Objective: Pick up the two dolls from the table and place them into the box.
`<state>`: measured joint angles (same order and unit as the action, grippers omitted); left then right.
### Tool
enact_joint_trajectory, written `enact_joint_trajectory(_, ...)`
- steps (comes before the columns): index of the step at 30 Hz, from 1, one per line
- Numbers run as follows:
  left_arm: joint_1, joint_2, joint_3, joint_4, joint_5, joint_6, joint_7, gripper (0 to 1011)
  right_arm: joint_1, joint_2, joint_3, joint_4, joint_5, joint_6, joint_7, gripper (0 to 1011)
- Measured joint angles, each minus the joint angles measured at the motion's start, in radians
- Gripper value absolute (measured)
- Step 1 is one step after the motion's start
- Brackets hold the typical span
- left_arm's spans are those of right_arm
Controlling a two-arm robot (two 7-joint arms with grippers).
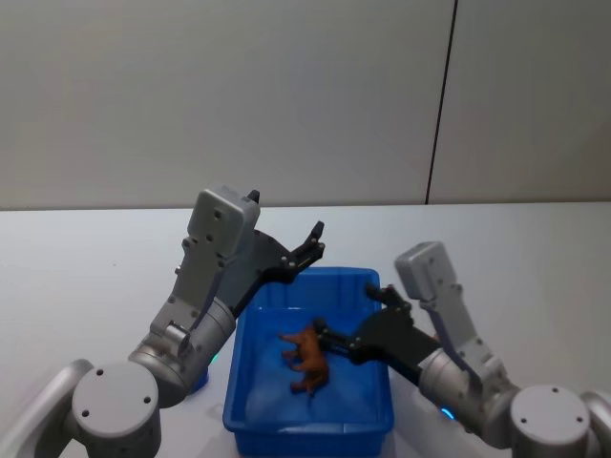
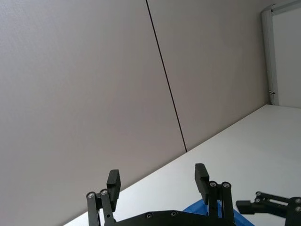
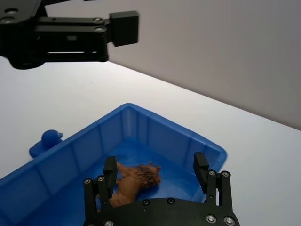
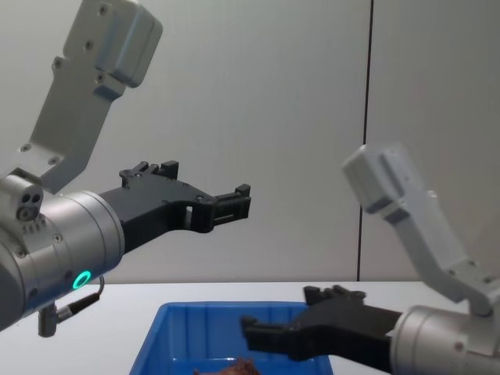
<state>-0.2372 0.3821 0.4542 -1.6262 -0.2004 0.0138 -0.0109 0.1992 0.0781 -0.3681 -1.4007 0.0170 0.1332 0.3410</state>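
A fuzzy reddish-brown doll [image 1: 307,357] lies on the floor of the blue box [image 1: 243,329], near its middle. My right gripper [image 1: 346,313] reaches in over the box from the right and stands open, its fingers just above and beside the doll, holding nothing. In the right wrist view the doll [image 3: 136,178] lies below the open fingers [image 3: 110,168], inside the box [image 3: 155,120]. My left gripper [image 1: 310,250] hangs open and empty, raised above the box's far left corner. From the chest it sits high [image 4: 238,201] over the box [image 4: 180,320].
A small blue object [image 3: 45,141] sits on the white table [image 1: 86,267] just outside the box's left wall, under my left arm. A grey wall stands behind the table. Open tabletop stretches to the far right [image 1: 535,248].
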Motion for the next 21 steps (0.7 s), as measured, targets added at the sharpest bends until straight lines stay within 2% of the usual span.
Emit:
enact_joint_trajectory(12,0.000,0.000,0.000,0.000,0.000,0.000,0.000,1001,-0.090,0.043,0.014,-0.126,0.026,0.024,-0.161,1001)
enact_joint_trajectory(21,0.000,0.000,0.000,0.000,0.000,0.000,0.000,1001,-0.138,0.063,0.024,-0.182,0.038,0.066,-0.259,1001)
